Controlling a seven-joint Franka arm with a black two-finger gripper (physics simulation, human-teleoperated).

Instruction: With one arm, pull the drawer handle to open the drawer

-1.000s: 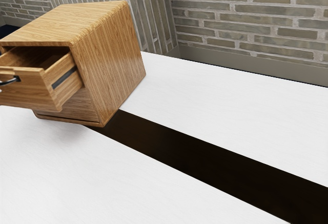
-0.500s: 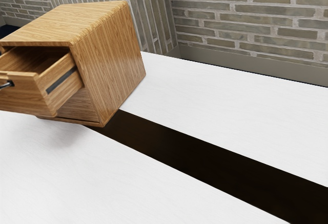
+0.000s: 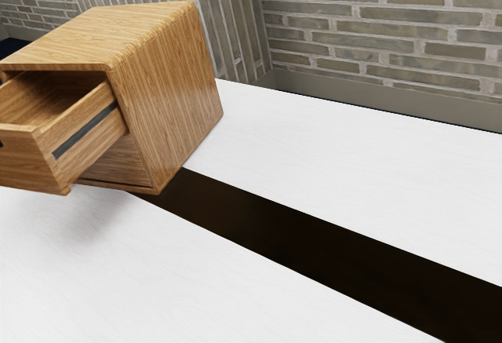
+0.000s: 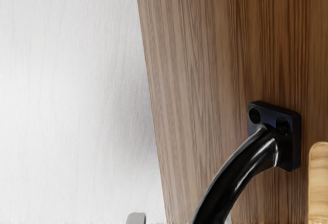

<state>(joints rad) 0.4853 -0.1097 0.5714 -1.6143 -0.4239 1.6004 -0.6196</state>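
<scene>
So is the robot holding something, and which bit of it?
It cannot be told. The black handle on the drawer front curves away out of sight, so any hold on it is hidden.

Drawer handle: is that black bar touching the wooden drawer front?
Touching. In the wrist view the drawer handle ends in a square mounting plate sitting flat against the drawer front, no gap; its curved bar arches away from the wood.

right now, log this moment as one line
task: open drawer | drawer: upper, partly out of cabinet | handle: black, mounted on drawer front, close to wrist camera | table: white
</scene>
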